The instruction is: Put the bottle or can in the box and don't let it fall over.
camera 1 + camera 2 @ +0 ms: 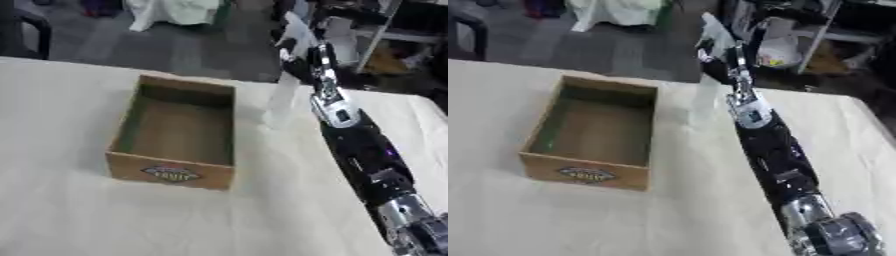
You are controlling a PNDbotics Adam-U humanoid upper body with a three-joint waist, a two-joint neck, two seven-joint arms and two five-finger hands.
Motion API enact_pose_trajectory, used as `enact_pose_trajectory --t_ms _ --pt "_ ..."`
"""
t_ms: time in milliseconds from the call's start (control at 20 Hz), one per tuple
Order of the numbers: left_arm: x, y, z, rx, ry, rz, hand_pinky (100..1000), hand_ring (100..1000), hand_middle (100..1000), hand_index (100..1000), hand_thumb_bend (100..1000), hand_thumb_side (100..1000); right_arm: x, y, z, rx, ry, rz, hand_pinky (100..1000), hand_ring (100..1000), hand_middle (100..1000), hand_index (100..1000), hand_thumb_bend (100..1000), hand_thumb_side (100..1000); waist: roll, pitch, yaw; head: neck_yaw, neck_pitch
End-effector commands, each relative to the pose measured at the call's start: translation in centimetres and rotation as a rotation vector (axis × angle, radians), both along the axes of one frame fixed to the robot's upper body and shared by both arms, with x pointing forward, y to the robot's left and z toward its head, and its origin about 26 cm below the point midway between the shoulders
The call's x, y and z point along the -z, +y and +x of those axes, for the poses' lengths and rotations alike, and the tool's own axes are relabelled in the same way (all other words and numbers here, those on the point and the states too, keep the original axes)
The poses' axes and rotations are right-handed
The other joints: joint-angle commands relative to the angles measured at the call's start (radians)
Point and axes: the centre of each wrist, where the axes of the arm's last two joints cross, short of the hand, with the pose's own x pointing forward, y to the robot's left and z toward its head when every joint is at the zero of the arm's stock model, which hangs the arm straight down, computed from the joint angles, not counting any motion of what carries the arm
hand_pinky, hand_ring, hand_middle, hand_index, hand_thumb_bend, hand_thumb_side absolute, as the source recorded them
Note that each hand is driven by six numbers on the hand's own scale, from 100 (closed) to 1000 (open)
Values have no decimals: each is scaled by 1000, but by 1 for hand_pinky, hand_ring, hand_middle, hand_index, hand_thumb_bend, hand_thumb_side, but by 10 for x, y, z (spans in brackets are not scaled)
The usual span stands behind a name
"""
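The bottle, pale and see-through, stands upright on the table near the far edge, just right of the cardboard box and outside it. The box sits open-topped with a label on its near wall. The right arm stretches from the lower right corner diagonally up toward the far edge, nearly straight. The right hand is at the bottle's upper part; whether its fingers close round the bottle cannot be made out.
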Motion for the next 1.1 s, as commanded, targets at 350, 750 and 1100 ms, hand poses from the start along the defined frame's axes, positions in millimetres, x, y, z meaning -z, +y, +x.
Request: enact_pose_trajectory --t_ms 350,750,1100 --pt "-9 4 -1 -8 -27 16 704 824 769 820 648 738 -35 -6 -4 -12 -93 -22 545 595 446 581 100 100 7 -30 -9 -5 -8" --pt "-6 6 -2 -14 -16 11 704 824 769 821 646 738 -50 5 -3 -57 -131 -30 544 587 432 563 100 100 12 -46 -16 -5 2" --pt "-1 6 -3 -14 0 10 704 824 769 821 647 738 -75 37 -1 -159 -189 -55 548 586 431 559 100 100 18 -64 -22 -4 14"
